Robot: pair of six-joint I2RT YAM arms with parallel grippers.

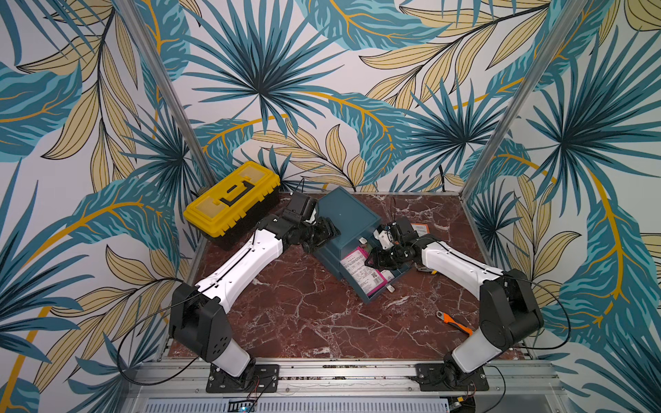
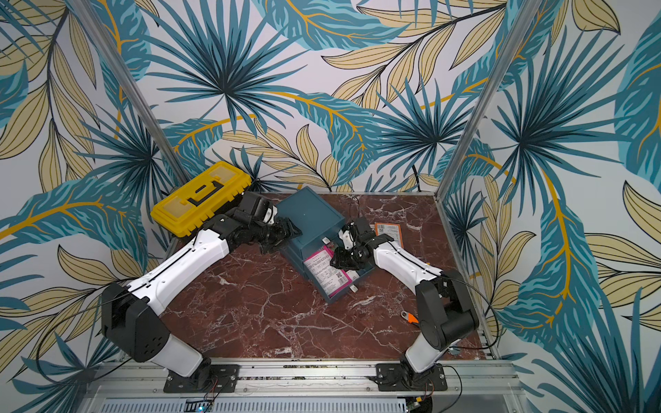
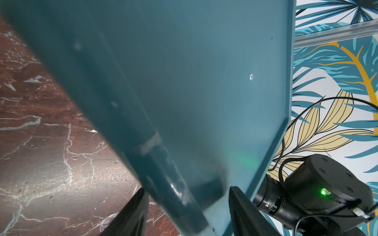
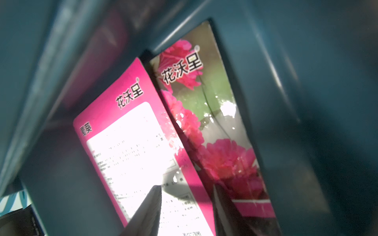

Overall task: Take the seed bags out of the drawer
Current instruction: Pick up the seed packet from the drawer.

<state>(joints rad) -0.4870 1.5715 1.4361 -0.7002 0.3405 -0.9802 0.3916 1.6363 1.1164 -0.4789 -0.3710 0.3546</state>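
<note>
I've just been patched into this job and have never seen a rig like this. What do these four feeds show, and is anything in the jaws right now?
Two robot arms are bolted to the near edge of a marble table: the left arm and the right arm. The two wide pictures come from one camera head above and show nearly the same view. The two close-ups come from a camera on each wrist.

On the table are a yellow toolbox, a blue cabinet with one drawer pulled out, and an orange-handled wrench. One orange seed bag lies out on the table behind the right arm. At least two magenta seed bags lie in the drawer.

The left arm's jaws straddle the cabinet's edge and seem to clamp it steady. The right arm's jaws reach into the drawer, open above the bags, holding nothing yet.
</note>
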